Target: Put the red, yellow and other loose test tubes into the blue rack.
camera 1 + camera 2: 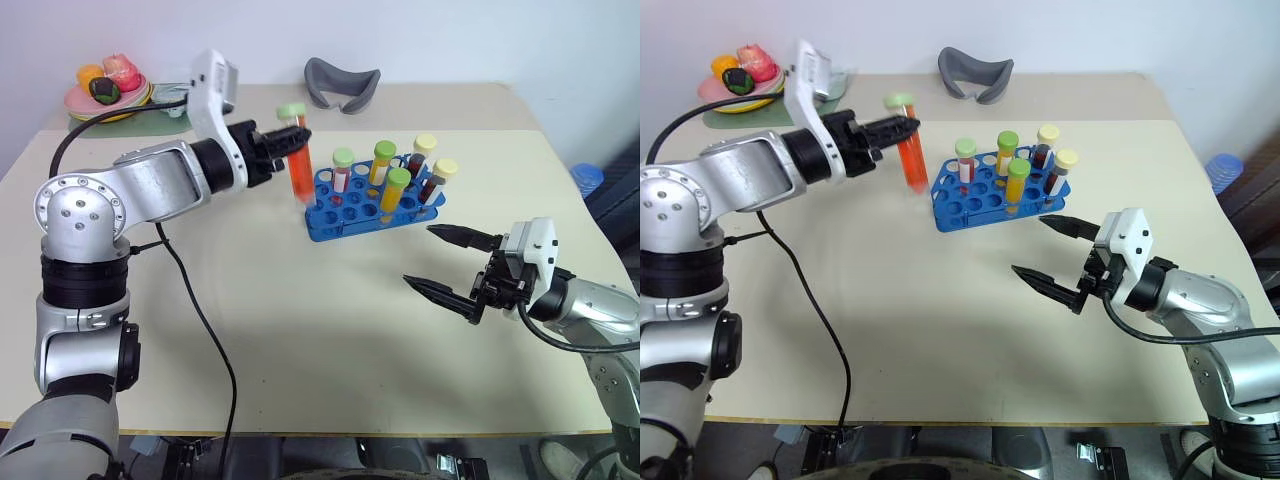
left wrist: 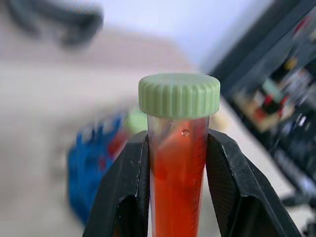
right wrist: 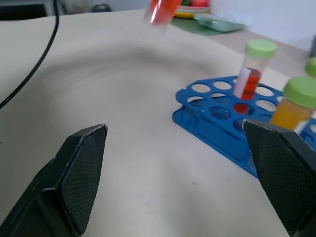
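Note:
My left gripper (image 1: 297, 140) is shut on a red test tube (image 1: 300, 165) with a green cap (image 2: 178, 95), holding it upright in the air just left of the blue rack (image 1: 340, 218). Its black fingers (image 2: 129, 187) clamp the tube below the cap. The rack stands at the table's middle back and holds several capped tubes: a red one (image 3: 252, 78), yellow ones (image 1: 396, 195) and dark ones. My right gripper (image 1: 447, 262) hovers open, nothing between its fingers, to the front right of the rack. The red tube's lower end (image 3: 162, 11) shows in the right wrist view.
A grey curved object (image 1: 341, 83) lies at the table's back edge. A plate of toy food (image 1: 108, 92) sits on a green mat at the back left corner. A black cable (image 1: 205, 330) trails across the left half of the table.

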